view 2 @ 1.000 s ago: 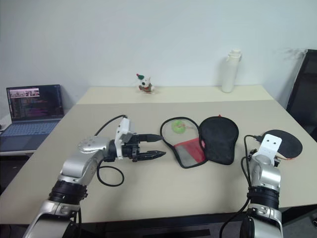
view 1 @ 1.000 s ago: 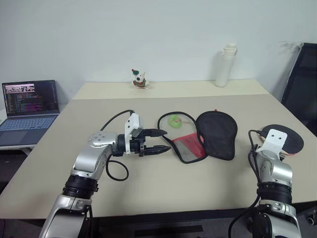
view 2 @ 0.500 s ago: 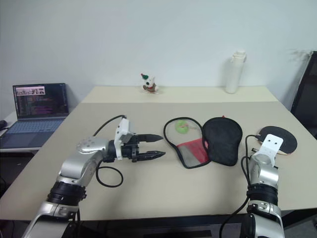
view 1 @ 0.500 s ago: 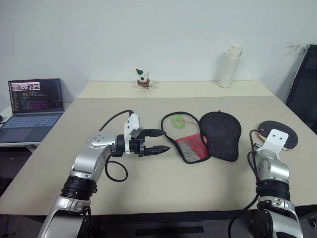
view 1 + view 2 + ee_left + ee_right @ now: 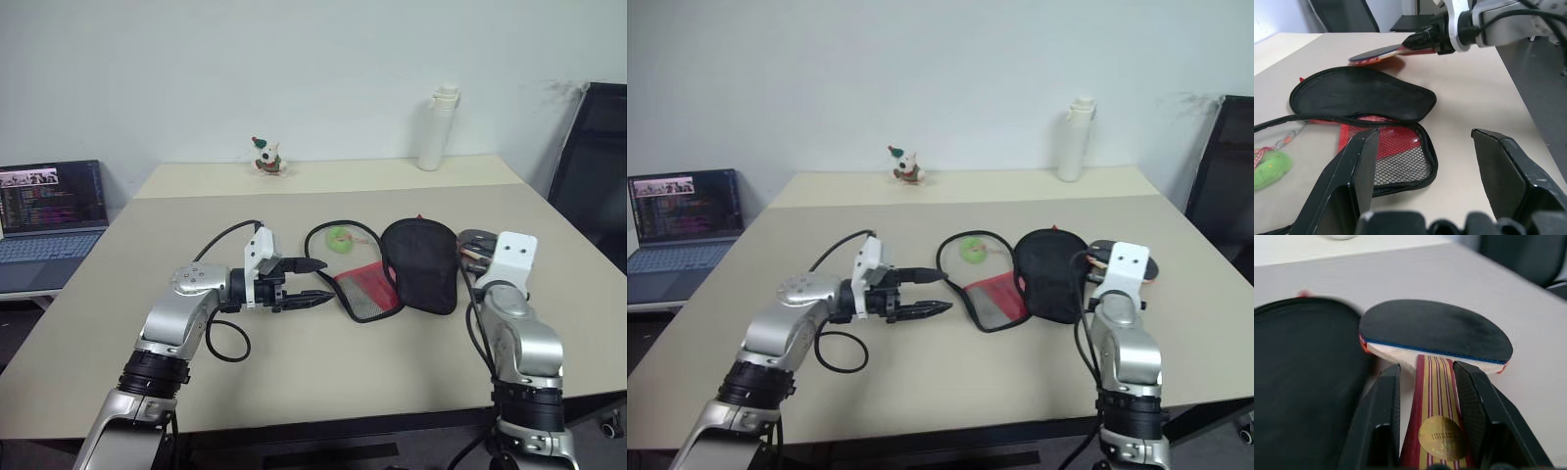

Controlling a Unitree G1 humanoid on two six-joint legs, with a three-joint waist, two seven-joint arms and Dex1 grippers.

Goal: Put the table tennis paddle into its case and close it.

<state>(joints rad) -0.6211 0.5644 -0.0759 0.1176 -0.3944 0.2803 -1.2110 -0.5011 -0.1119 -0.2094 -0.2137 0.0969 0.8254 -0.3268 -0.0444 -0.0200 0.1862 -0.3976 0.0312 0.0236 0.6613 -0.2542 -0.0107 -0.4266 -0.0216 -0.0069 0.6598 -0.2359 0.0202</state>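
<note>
Right wrist view: two black fingers [image 5: 1383, 421] of the right gripper [image 5: 1432, 418] pinching the tan-and-red striped wooden handle of the round black-rubber-faced table tennis paddle [image 5: 1435, 330]; handle's lower end cut off at the frame edge; whether the blade touches the beige tabletop [image 5: 1528, 357] hard to tell.
Head views, right side: right gripper [image 5: 1117, 257] mostly hidden behind its white wrist block; paddle [image 5: 472, 238] showing as a dark sliver past it, just beside the case's right edge.
Case: paddle-shaped black fabric zip pouch with red panel [image 5: 392, 276] lying unzipped and spread on the table between the two arms; black flap to the right, red lining and black mesh pocket to the left; white logo not made out.
Case rim: black loop around the case's left half, with a small green item inside it; item's shape blurred.
Left gripper [image 5: 315, 281]: held level just left of the case, fingers spread, nothing between them; in the left wrist view both fingers [image 5: 1359, 171] cut off at the bottom edge.
Background: white bottle [image 5: 437, 127] and small toy figure [image 5: 265, 157] near the far edge; open laptop [image 5: 47, 211] on a side surface, partly cut off; black chair [image 5: 593, 166] at the right, partly cut off.
</note>
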